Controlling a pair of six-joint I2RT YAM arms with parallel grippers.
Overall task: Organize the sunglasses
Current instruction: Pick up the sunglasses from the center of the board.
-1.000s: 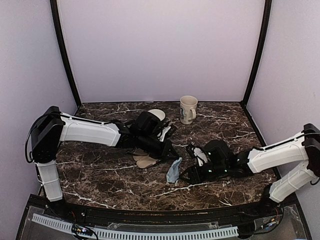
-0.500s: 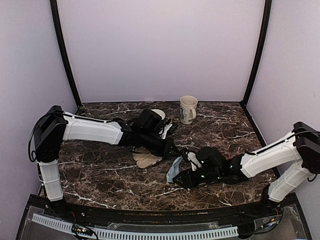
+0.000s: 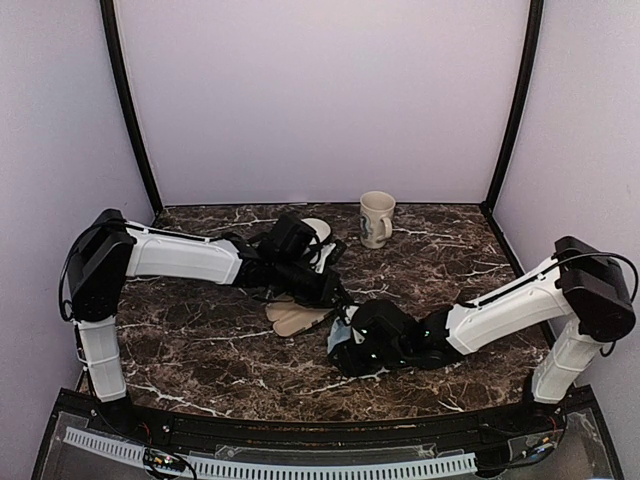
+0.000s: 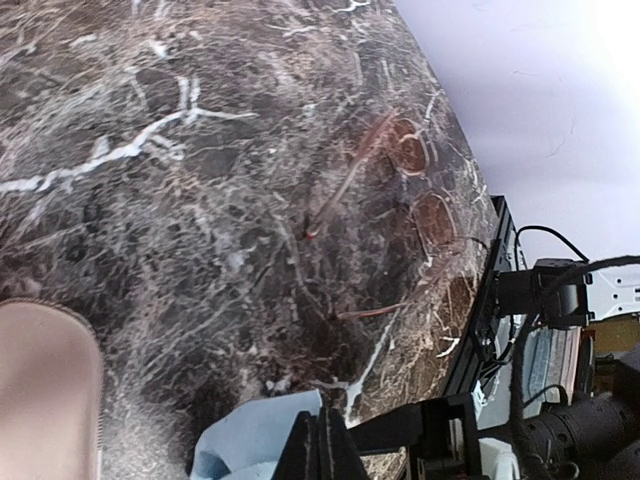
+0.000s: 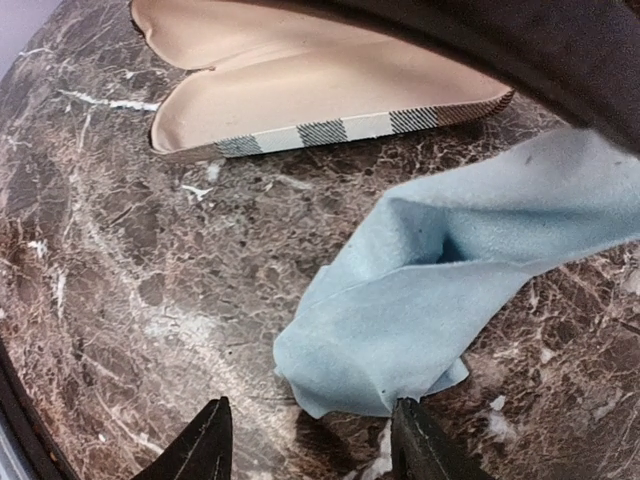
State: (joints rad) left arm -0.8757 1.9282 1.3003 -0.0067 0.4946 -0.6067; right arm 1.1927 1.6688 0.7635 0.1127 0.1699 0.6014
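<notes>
The sunglasses (image 4: 405,185) lie flat on the dark marble worktop (image 3: 200,350). Both round lenses face up and the thin arms are spread toward the left wrist camera. They sit apart from both arms, and nothing touches them. From overhead they are too faint against the veined stone to pick out.

The left end effector (image 4: 320,438) is low over the middle of the worktop. Its fingers are pressed tightly together on a corner of a light blue cloth (image 5: 430,300). The cloth rises in a fold toward that grip, while its lower part rests crumpled on the stone.

The right end effector (image 5: 315,445) reaches in from the right, low to the surface. Its fingers are spread fairly wide on either side of the cloth's near edge and hold nothing.

Just left of the cloth lies an open case (image 5: 300,90) with a tan lining and a striped rim. A cream mug (image 3: 377,218) stands upright near the back wall, well away from the arms.
</notes>
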